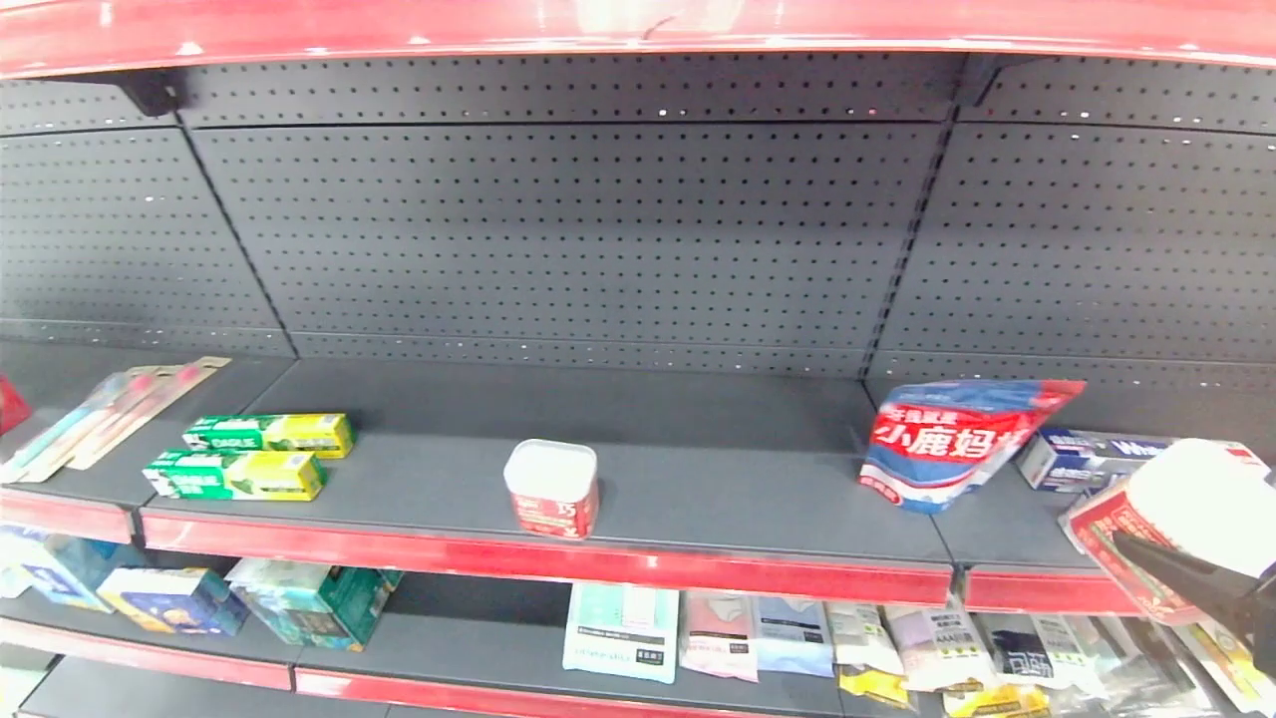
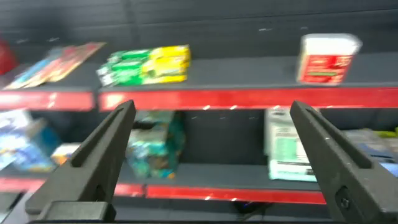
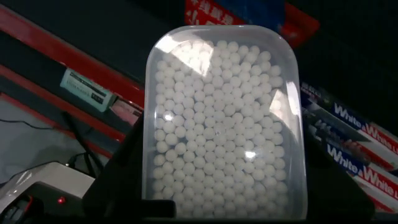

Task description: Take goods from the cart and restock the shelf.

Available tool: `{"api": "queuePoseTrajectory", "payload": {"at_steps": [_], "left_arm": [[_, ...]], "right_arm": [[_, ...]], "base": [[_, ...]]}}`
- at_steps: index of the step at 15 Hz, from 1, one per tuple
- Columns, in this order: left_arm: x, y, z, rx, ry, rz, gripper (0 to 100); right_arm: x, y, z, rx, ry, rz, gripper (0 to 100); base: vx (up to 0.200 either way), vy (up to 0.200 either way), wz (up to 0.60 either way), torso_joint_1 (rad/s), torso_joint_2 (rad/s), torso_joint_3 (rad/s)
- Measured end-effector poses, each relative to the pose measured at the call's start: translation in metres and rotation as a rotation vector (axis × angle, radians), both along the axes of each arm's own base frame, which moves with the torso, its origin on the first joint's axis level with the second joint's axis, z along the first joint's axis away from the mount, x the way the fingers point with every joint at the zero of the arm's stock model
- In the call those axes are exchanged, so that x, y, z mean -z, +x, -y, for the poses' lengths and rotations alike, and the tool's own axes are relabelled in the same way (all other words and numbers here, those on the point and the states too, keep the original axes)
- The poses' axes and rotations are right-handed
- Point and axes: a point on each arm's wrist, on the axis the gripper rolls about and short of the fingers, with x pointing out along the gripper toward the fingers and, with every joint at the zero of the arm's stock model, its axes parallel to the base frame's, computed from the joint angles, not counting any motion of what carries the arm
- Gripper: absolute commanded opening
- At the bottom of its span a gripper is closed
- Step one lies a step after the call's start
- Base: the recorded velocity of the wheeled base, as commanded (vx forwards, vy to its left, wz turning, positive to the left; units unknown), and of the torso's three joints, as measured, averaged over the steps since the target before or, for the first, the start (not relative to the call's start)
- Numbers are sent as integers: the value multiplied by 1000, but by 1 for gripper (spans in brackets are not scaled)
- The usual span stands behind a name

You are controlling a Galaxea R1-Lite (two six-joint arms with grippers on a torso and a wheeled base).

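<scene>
Near the red-blue pouch (image 1: 957, 439), right fingers (image 1: 1186, 578) pinch a white-lidded tub (image 1: 1191, 504); left fingers (image 2: 99, 162) spread.

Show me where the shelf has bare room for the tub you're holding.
Widest bare patch: between the white-lidded tub and the red-and-blue pouch. A smaller one lies between the green toothpaste boxes and that tub. Crowded right of the pouch, by the blue-and-white boxes.

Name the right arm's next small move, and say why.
Probably carry the held tub in the right tool leftward onto the shelf, beside the matching tub: that one stands mid-shelf with bare board around it, while the held one hangs far right.
</scene>
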Motion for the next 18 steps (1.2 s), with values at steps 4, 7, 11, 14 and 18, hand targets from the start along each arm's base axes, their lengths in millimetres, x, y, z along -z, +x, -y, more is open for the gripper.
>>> {"api": "queuePoseTrajectory", "payload": {"at_steps": [4, 7, 11, 14, 18], "left_arm": [[0, 0, 0, 0, 0, 0, 100], [0, 0, 0, 0, 0, 2, 100], [0, 0, 0, -1, -12, 2, 100], [0, 0, 0, -1, -16, 3, 100], [-1, 0, 0, -2, -71, 3, 100]], "right_arm": [[0, 1, 0, 0, 1, -1, 0], [-2, 1, 0, -2, 0, 5, 0], [-24, 6, -9, -87, 18, 74, 0], [-32, 15, -26, -210, 27, 79, 0], [-32, 51, -45, -266, 53, 116, 0]], "base": [[0, 0, 600, 6, 4, 0], [0, 0, 0, 0, 0, 0], [0, 0, 0, 0, 0, 0], [0, 0, 0, 0, 0, 0], [0, 0, 0, 0, 0, 0]]}}
